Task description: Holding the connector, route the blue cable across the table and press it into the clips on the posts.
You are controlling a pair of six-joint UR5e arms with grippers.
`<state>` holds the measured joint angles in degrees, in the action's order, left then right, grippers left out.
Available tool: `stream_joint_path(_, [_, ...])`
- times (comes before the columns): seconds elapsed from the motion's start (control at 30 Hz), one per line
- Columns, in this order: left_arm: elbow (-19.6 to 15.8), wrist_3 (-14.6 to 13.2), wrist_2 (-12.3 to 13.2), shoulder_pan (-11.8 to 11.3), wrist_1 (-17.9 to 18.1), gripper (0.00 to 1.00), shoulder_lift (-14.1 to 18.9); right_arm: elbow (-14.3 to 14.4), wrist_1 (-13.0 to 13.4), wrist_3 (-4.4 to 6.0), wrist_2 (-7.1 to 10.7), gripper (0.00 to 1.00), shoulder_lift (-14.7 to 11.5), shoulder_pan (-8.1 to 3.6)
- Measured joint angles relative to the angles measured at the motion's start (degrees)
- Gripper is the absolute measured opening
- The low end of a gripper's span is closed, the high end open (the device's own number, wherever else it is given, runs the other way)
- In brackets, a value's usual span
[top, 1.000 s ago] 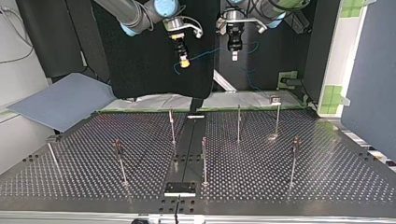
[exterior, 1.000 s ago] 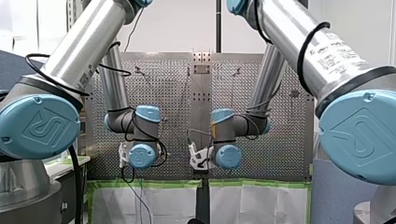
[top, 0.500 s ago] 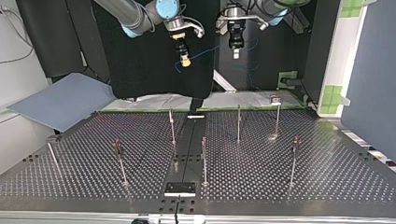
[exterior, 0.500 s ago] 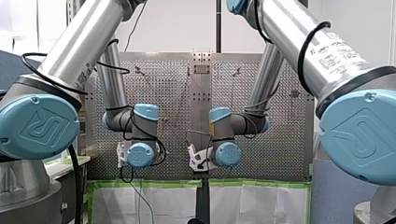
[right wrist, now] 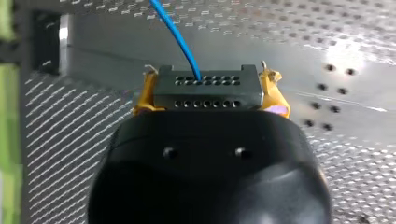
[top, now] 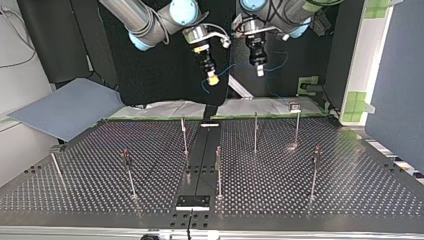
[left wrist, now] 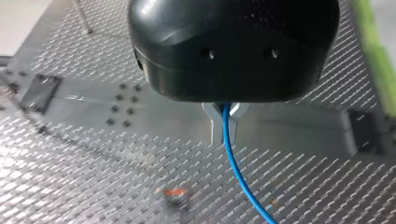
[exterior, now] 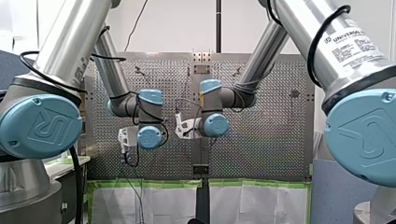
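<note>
In the right wrist view, my right gripper [right wrist: 209, 95] is shut on a dark grey connector [right wrist: 208, 87], clamped between its yellow pads [right wrist: 275, 95]. The blue cable [right wrist: 177, 39] leaves the connector's face. In the left wrist view, my left gripper [left wrist: 225, 111] has metal fingers shut on the blue cable [left wrist: 236, 170], which hangs down past them. In the top view, both grippers hover above the table's far edge: my right gripper [top: 212, 79] at the left, my left gripper [top: 258, 70] beside it, and the cable [top: 232, 66] spans the gap. Thin posts [top: 184, 135] [top: 255, 131] stand below them.
More posts [top: 218, 172] [top: 128, 172] [top: 314, 172] rise from the perforated table [top: 350, 190]. A black plate [top: 192, 201] lies at the near centre edge. A grey-blue sheet [top: 70, 107] lies at the top view's left, and a green-taped white cover [top: 260, 106] lies behind the table.
Both grippers have come lower and to the right in the top view, toward the table, closer together, still with the connector and cable in them.
</note>
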<state>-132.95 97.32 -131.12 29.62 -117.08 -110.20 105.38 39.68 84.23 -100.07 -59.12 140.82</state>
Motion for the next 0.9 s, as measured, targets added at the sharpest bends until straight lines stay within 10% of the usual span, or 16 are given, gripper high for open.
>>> stream_joint_path(0.47, [4.2, 1.0, -7.3, -2.3, -7.3, 0.00, 7.3, -6.5, -6.5, 4.16, 4.62, 0.00, -6.3, -0.90])
stream_joint_path(0.9, [7.4, 1.8, -12.4, -4.5, -13.1, 0.00, 13.1, -12.4, -12.4, 4.83, 9.37, 0.00, -6.3, -0.94])
